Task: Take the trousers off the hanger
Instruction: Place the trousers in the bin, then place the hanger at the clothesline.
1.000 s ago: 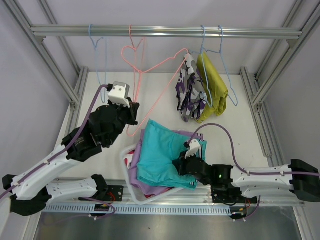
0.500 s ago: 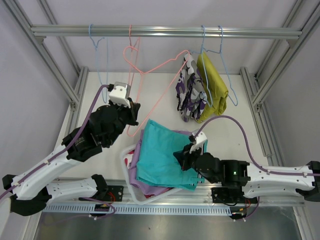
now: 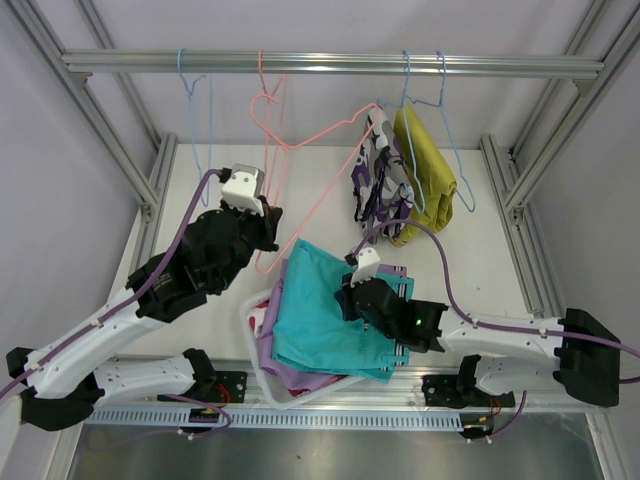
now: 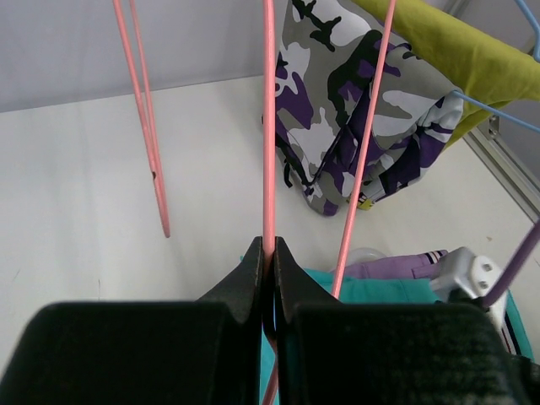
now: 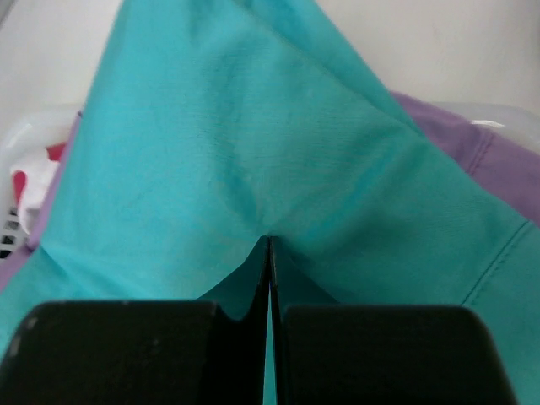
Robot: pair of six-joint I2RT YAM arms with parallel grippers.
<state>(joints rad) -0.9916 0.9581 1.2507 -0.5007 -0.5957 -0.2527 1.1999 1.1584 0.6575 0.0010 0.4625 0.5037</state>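
**Pink hanger gripped by left arm; teal shorts on top of the basket**

My left gripper is clenched on one wire of the bare pink wire hanger. The hanger is off the aluminium rail and slants down towards that gripper.

My right gripper is clenched shut, tips against the teal cloth shorts where several creases meet. I cannot tell whether any cloth is caught between them.

The teal shorts lie spread on top of the white plastic basket at the near edge of the white surface, between the two arms. The lilac cloth shorts lie under them, showing at the near and far edges. A bit of red-and-white patterned cloth shows at the basket's left rim.

The purple-black-white camouflage shorts and mustard yellow shorts hang touching, side by side, below the rail at right, among light-blue wire hangers. Another light-blue wire hanger hangs bare at the rail's left.
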